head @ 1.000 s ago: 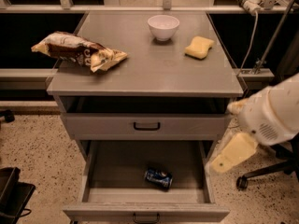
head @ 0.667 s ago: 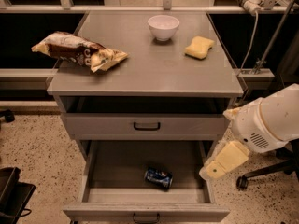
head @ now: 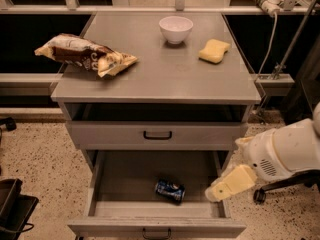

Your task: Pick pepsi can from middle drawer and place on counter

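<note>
The pepsi can lies on its side inside the open middle drawer, near its front centre. The drawer is pulled out below the closed grey drawer front. The counter is the flat grey cabinet top above. My gripper reaches in from the right on a white arm. It hangs over the drawer's right front corner, a short way right of the can and not touching it.
On the counter lie a brown-and-yellow snack bag at the left, a white bowl at the back and a yellow sponge at the right. A dark bin stands on the floor at the lower left. A chair base stands at the right.
My arm and gripper have moved left and down, from beside the cabinet's right side to over the drawer's right front corner. The can has not moved.
</note>
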